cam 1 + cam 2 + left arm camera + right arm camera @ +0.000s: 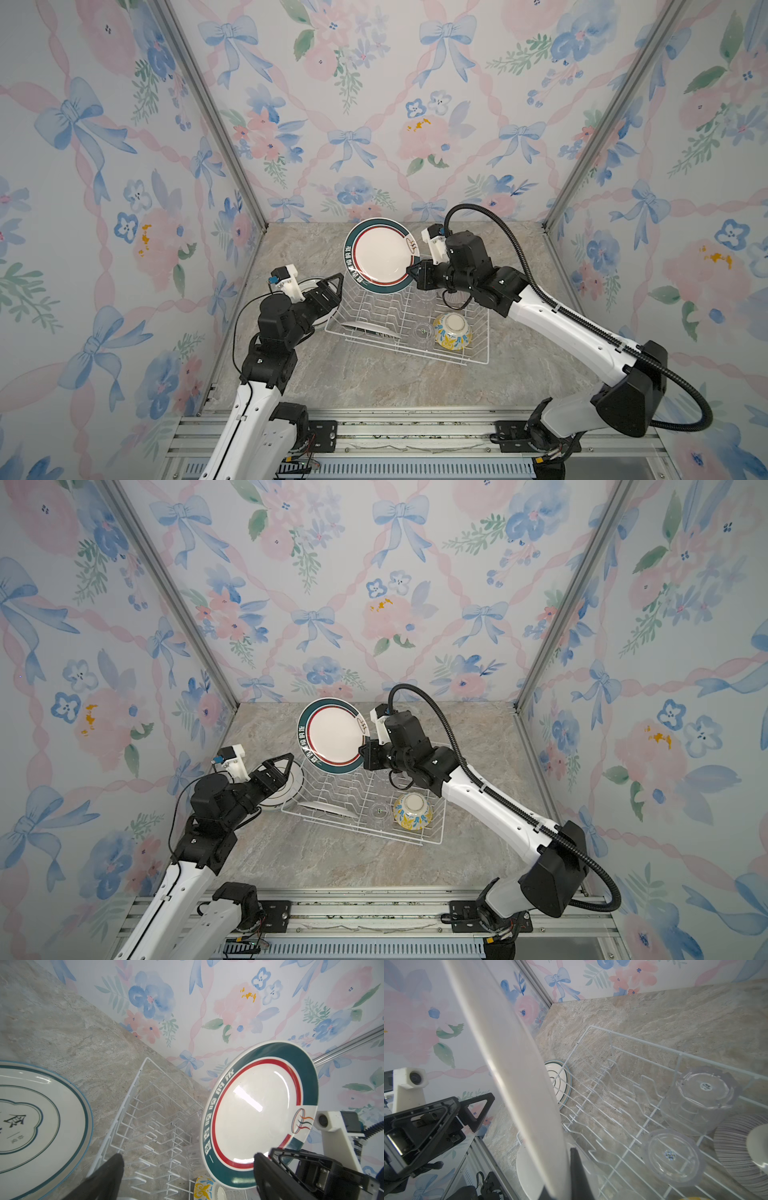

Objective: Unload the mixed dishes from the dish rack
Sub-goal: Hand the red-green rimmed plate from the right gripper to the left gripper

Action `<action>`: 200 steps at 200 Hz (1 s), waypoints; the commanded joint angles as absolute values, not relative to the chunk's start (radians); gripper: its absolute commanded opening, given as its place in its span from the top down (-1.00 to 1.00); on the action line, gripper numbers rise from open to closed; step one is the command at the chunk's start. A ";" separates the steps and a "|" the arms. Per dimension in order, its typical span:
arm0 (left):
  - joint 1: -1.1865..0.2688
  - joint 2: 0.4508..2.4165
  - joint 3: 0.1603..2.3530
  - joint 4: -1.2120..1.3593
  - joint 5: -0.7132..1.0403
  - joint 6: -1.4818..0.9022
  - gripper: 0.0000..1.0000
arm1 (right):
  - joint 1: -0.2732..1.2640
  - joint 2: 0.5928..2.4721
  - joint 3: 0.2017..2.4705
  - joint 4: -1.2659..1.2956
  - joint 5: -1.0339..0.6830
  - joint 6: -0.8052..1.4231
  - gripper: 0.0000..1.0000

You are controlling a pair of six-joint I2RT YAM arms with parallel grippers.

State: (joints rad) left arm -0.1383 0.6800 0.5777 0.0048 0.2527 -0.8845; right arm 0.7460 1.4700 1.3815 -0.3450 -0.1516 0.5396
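Note:
My right gripper (pixel 415 270) (pixel 365 752) (pixel 562 1167) is shut on the edge of a green-rimmed plate (pixel 380 253) (pixel 334 734) (pixel 255 1113) (pixel 508 1064), held upright above the far end of the white wire dish rack (pixel 473 357) (pixel 432 839) (pixel 133 1093) (pixel 633 1041). In the rack sit a yellow-blue bowl (pixel 452 331) (pixel 412 811) upside down, two clear glass cups (pixel 704 1095) (pixel 672 1155), a purple-striped bowl (pixel 741 1147) and a flat white plate (pixel 365 328). My left gripper (pixel 332 286) (pixel 282 766) (pixel 188 1157) hangs open and empty by the rack's left end.
A white plate with a Chinese character (pixel 31 1124) (pixel 291 787) (pixel 560 1082) lies on the marble tabletop just left of the rack, under my left arm. Flowered walls close in the back and both sides. A metal rail runs along the front.

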 commanded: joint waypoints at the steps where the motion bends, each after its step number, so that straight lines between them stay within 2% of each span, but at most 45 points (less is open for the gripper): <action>1: -0.157 0.685 0.560 0.080 0.266 -0.902 -0.96 | 0.749 1.434 1.410 -0.272 -0.201 0.574 1.00; 109: -0.257 0.815 0.566 0.245 0.270 -0.901 -0.94 | 0.762 1.457 1.402 -0.198 -0.298 0.661 1.00; 137: -0.280 0.824 0.557 0.294 0.261 -0.896 -0.69 | 0.765 1.466 1.408 -0.180 -0.314 0.677 1.00; 171: -0.292 0.823 0.548 0.318 0.256 -0.893 -0.54 | 0.769 1.471 1.405 -0.173 -0.316 0.688 1.00; 200: -0.296 0.805 0.535 0.324 0.234 -0.890 -0.30 | 0.771 1.486 1.414 -0.182 -0.323 0.693 0.96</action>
